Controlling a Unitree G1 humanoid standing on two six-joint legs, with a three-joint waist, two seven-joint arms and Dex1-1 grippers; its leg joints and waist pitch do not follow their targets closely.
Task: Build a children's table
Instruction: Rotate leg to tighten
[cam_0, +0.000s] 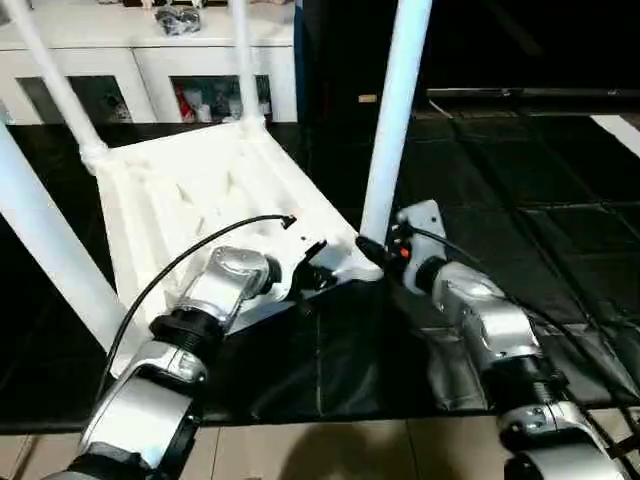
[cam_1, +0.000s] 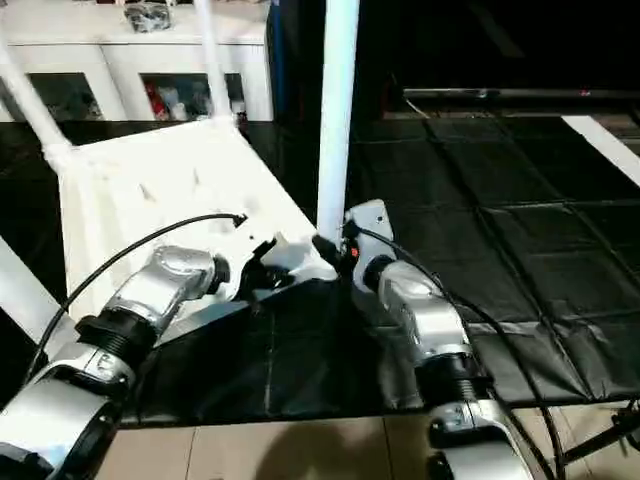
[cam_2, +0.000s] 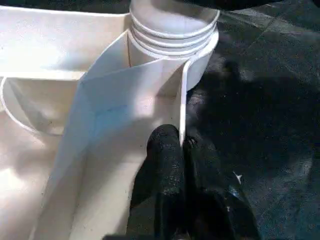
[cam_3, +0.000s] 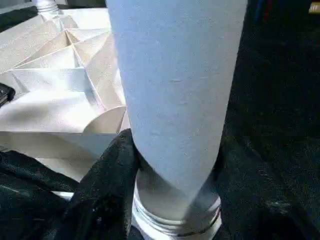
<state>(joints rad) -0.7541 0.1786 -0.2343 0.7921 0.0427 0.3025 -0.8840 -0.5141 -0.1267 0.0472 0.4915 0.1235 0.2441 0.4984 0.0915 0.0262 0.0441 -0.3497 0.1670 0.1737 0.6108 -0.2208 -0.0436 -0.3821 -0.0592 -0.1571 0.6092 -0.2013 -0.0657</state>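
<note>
The children's table lies upside down on a black mat, its ribbed white top (cam_0: 200, 190) facing up. Three white legs (cam_0: 60, 90) (cam_0: 243, 60) (cam_0: 50, 250) stand in its other corners. At the near right corner a fourth leg (cam_0: 395, 120) rises from its socket. My right gripper (cam_0: 385, 250) is closed around this leg's base, and a black finger (cam_3: 107, 185) presses against the leg (cam_3: 175, 90) just above its ringed end. My left gripper (cam_0: 318, 272) is shut on the top's thin rim wall (cam_2: 182, 100), right beside that socket (cam_2: 172, 30).
A white cabinet (cam_0: 150, 70) with glass-fronted shelves stands behind the table. The black mat (cam_0: 500, 200) stretches out to the right and back. Tan floor (cam_0: 350, 450) shows along the near edge. A black cable (cam_0: 170, 270) loops over my left forearm.
</note>
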